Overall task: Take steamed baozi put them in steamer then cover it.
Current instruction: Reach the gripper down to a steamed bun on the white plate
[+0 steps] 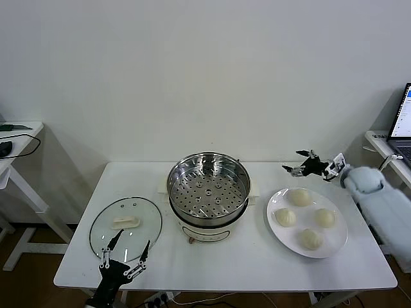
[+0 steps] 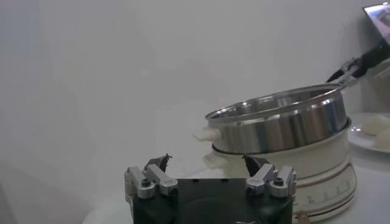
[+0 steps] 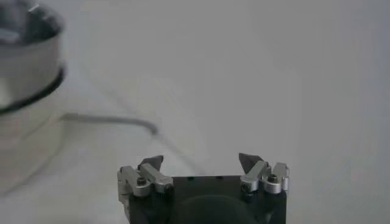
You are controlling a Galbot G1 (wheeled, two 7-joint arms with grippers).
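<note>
The steamer stands in the middle of the white table, uncovered, its perforated tray bare. It also shows in the left wrist view and the right wrist view. Four steamed baozi lie on a flat white plate to its right. The cover, glass with a white handle, lies flat to the steamer's left. My left gripper is open and empty over the cover's near edge. My right gripper is open and empty, in the air behind the plate.
A power cable runs over the table behind the steamer. A side table with dark items stands at far left. A laptop on another desk is at far right. The table's front edge is close to my left gripper.
</note>
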